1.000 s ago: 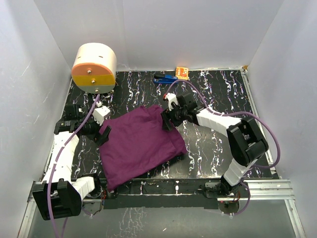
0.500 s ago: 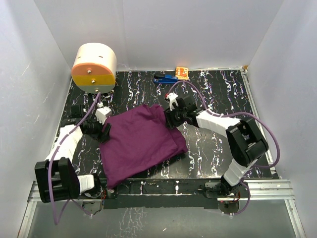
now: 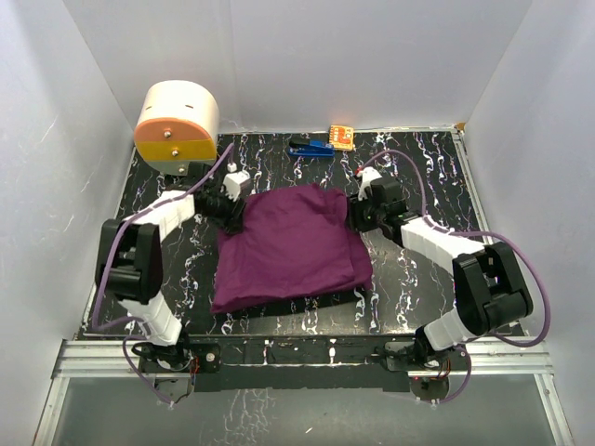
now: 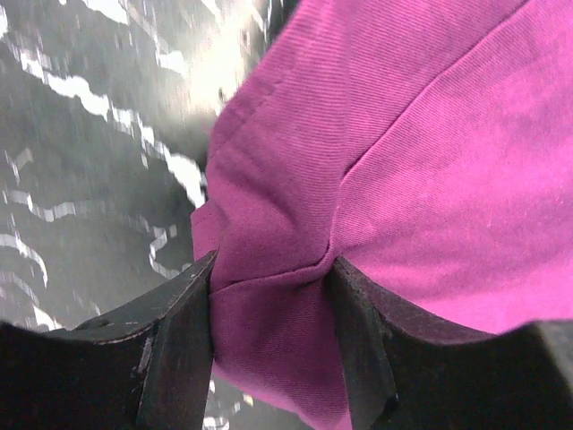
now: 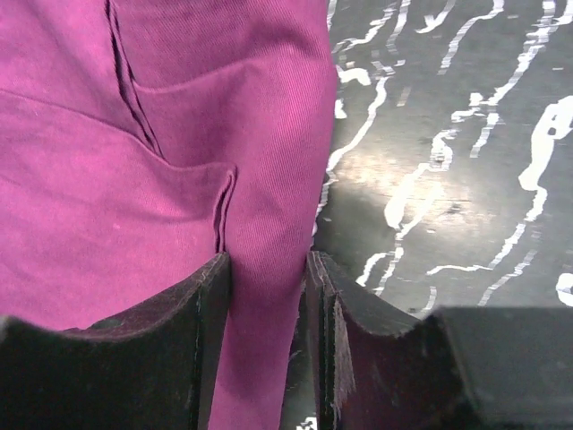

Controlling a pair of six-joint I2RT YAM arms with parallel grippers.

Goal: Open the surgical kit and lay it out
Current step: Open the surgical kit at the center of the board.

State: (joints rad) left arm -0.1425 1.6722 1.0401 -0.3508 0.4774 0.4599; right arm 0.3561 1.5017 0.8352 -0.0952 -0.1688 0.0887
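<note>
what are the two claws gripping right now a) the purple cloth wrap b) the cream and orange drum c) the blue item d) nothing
a: each wrist view shows the purple cloth wrap pinched between the fingers, in the left claw and the right claw alike.

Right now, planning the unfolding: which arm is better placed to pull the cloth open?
Probably right: the right pincer grips the cloth where layers show, bare table beside; the left pincer sits near the drum.
</note>
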